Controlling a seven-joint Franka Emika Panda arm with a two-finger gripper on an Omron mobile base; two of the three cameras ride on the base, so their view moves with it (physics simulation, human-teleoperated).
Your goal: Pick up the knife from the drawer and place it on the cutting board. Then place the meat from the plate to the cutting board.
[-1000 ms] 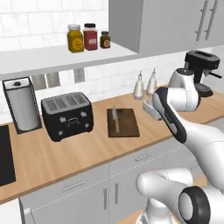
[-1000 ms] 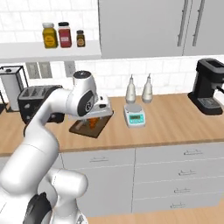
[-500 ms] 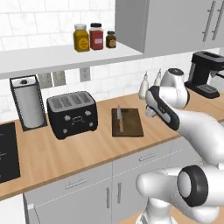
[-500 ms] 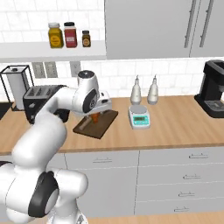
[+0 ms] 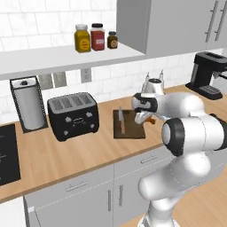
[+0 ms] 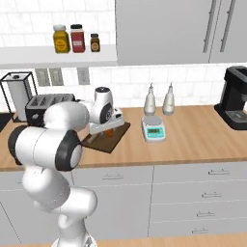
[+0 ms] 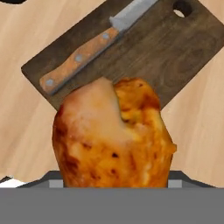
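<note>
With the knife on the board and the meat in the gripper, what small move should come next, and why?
Probably lower the meat onto bare cutting board beside the knife, then release. The gripper holds it above the board's edge, not resting on it.

- My arm reaches forward from the base and bends at the elbow, with the wrist turned down toward the tabletop.
- My gripper (image 5: 148,119) hangs low over the tabletop's middle, nearer the back wall than the front edge.
- In the right base view the gripper (image 6: 110,131) points downward.
- The jaws stand wide, clamped on the meat (image 7: 114,136), which I see gripped from the hand view.
</note>
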